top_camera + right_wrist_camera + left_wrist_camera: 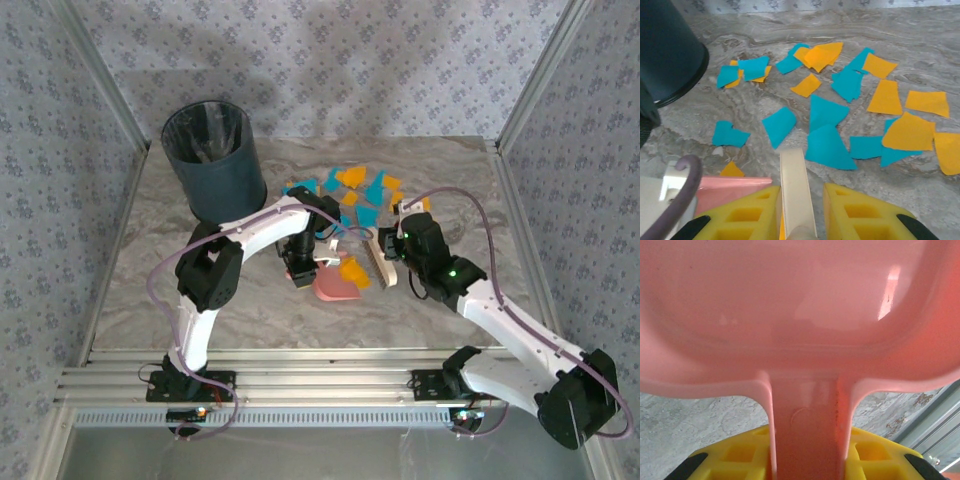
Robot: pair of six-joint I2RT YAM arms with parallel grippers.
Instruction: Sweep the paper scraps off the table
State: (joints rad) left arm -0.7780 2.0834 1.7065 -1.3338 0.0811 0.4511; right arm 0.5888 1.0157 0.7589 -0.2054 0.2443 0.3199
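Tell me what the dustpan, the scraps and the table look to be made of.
Dustpan: pink moulded plastic, glossy; it shows bright highlights and rounded edges.
Scraps: thin matte paper, teal and orange, lying flat with cut edges.
Table: grey veined marble look, low sheen; perhaps stone, perhaps printed laminate.

1. Pink dustpan: smooth, glossy plastic, with bright highlights towards its 2 o'clock side.
2. Paper scraps: thin matt paper in teal and orange, some pieces lightly curled.
3. Table: smooth marble-patterned top with a low sheen. Bare ribbed metal framing runs along its 6 o'clock edge.
4. Bin, at the table's 10 o'clock: dark matt wall with a shiny clear film liner.
5. Brush: smooth cream plastic handle with a slight gloss.
6. Right gripper: matt yellow plastic fingers.
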